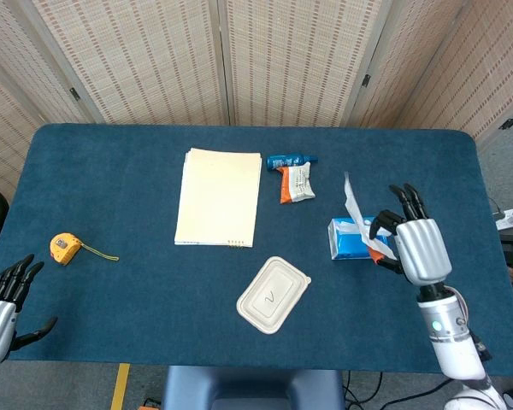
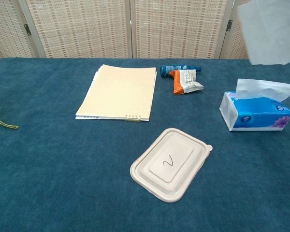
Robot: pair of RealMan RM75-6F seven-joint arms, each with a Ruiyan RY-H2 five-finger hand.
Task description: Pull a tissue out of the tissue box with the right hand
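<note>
1. Right hand (image 1: pixel 415 243): raised above the table's right side, back of the hand toward the head camera. It pinches a white tissue (image 2: pixel 270 31) between thumb and finger; the other fingers point away from the robot, slightly apart. In the chest view only an orange fingertip shows at the right frame edge.

2. Tissue: hangs free in the air, clear of the box. In the chest view it is a flat sheet at the upper right corner, well above the box. In the head view it appears as a thin white strip running up and to the left from the hand's thumb side.

3. Tissue box (image 2: pixel 256 114): blue, lying flat on the table directly below and just left of the right hand. A second tissue stands up out of its top slot.

4. Left hand (image 1: pixel 4 299): low at the table's near left corner, far across from the right hand. Fingers spread, holding nothing.

5. Other items, all left of the right hand:
   - Lidded food container (image 1: pixel 274 294), beige, a mark on its lid, near the table's front edge.
   - Cream notepad (image 1: pixel 219 196), lying flat beyond the container.
   - Snack packet (image 1: pixel 296 183), orange and white, touching a blue tube (image 1: pixel 291 160) behind it; both lie beyond the tissue box.
   - Yellow tape measure (image 1: pixel 66 248), just beyond the left hand, its yellow wrist cord stretched out to the right.

6. Table (image 1: pixel 111 171): covered in dark blue cloth.
</note>
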